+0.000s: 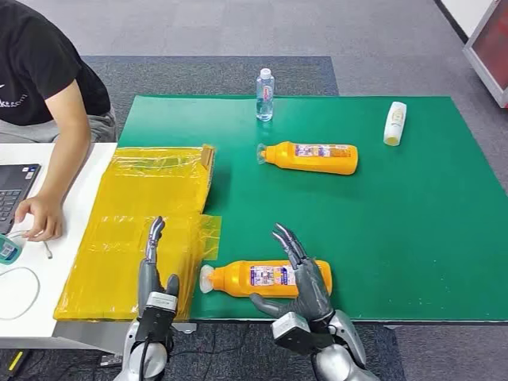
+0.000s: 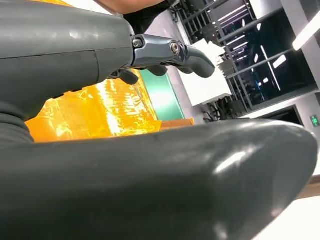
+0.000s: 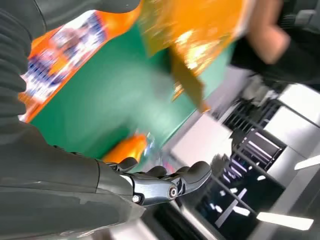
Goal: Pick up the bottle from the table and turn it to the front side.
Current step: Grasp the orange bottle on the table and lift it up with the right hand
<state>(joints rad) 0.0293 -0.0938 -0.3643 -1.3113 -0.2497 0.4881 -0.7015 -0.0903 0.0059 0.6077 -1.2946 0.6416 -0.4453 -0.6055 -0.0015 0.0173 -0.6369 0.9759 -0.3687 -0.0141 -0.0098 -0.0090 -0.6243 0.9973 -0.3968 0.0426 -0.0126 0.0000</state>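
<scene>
Down at the near edge, our right hand (image 1: 309, 286) is over the near orange bottle (image 1: 240, 279) lying on the green mat (image 1: 419, 238), fingers spread, not gripping. Our left hand (image 1: 152, 270) hovers open over yellow plastic sheets (image 1: 144, 206).

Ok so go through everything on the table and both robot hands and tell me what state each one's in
Near orange bottle: on its side, label up, cap left.
Far orange bottle: on its side, untouched.
Water bottle: upright, capped.
White bottle: lying down.
Yellow bags: stacked flat.
Right robot hand: open over the near bottle, not gripping.
Left robot hand: open, empty.
</scene>
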